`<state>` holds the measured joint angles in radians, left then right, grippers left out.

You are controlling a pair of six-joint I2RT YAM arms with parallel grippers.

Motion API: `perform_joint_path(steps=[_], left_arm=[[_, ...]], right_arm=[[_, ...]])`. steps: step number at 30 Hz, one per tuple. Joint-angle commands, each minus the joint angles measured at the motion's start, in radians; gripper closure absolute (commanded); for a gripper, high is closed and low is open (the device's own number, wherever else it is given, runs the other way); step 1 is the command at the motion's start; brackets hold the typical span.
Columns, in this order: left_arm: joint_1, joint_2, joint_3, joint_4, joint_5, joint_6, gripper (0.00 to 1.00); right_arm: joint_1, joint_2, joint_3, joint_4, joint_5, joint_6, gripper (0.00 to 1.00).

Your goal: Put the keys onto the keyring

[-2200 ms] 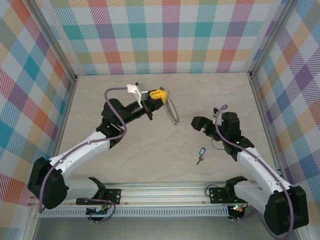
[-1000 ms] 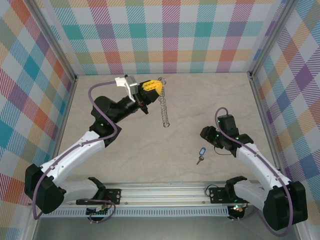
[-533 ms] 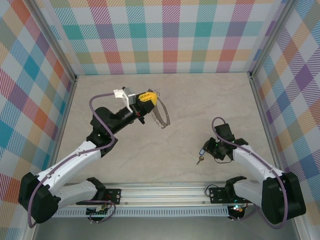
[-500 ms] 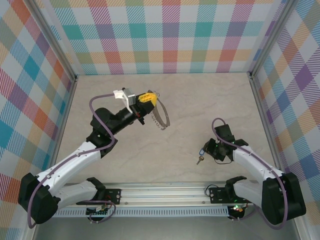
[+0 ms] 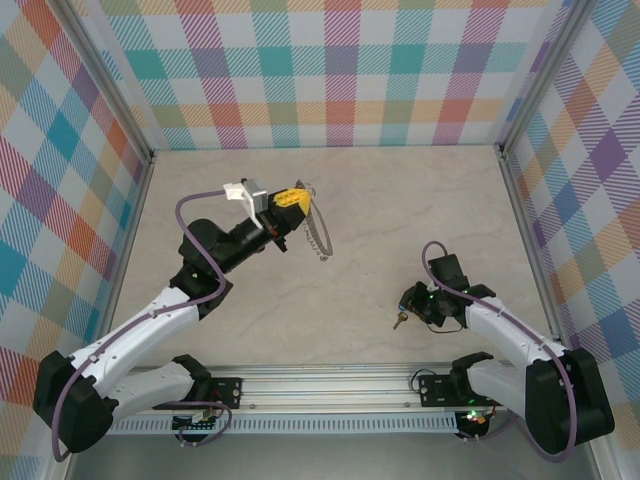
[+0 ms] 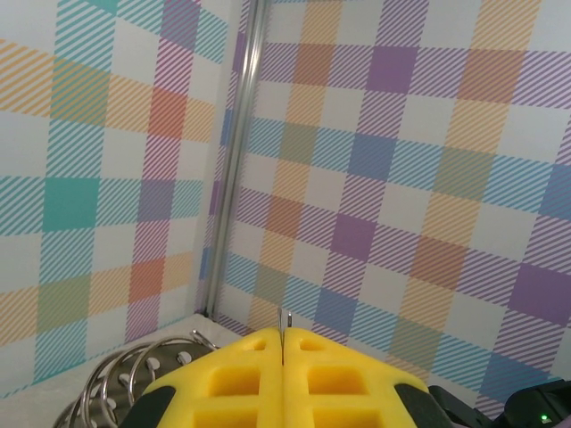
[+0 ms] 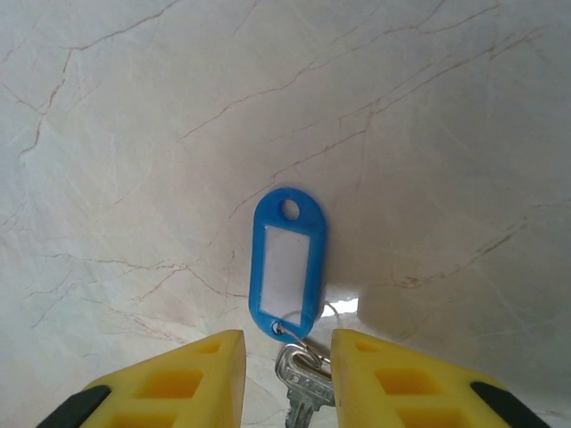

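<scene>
Compared with half a second earlier, the keyring [image 5: 318, 232] is presented more edge-on in the top view, where a rounder loop was seen before, and the left fingers [image 5: 290, 197] are shifted slightly toward the left. The right arm [image 5: 490, 325] is drawn a little lower in the frame, while the keys [image 5: 398, 320] are unmoved on the worktop [image 5: 400, 200], right of centre and low in the frame. In the left wrist view the left fingers [image 6: 241, 374] are pressed together on a thin wire of the keyring [image 6: 134, 383], of which only some loops are seen at the lower left, the rest being cut off by the frame edge. In the right wrist view the right fingers [image 7: 192, 374] are narrowly parted either side of the silver key's head, with a gap on the left; contact on the right cannot be told. The blue tag of the keys [image 7: 287, 266] lies flat just above them, and the key's blade is cut off at the bottom edge. Checked walls [image 5: 330, 70] enclose the worktop on three sides.
</scene>
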<state>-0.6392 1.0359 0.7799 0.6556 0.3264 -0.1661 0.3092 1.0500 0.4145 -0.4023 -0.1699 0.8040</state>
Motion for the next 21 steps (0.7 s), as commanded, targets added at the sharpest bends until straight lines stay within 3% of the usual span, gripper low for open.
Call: perform_joint_path(steps=[1,21], left_arm=[[-0.012,-0.031,-0.011,0.041,-0.015,-0.008,1.0],[-0.013,-0.011,0.001,0.05,-0.013,-0.008,1.0]], right_arm=[[0.01,0.004,-0.001,0.005,-0.032,-0.011,0.68],[0.029,0.045,-0.013,0.023,-0.043,-0.035,0.75]])
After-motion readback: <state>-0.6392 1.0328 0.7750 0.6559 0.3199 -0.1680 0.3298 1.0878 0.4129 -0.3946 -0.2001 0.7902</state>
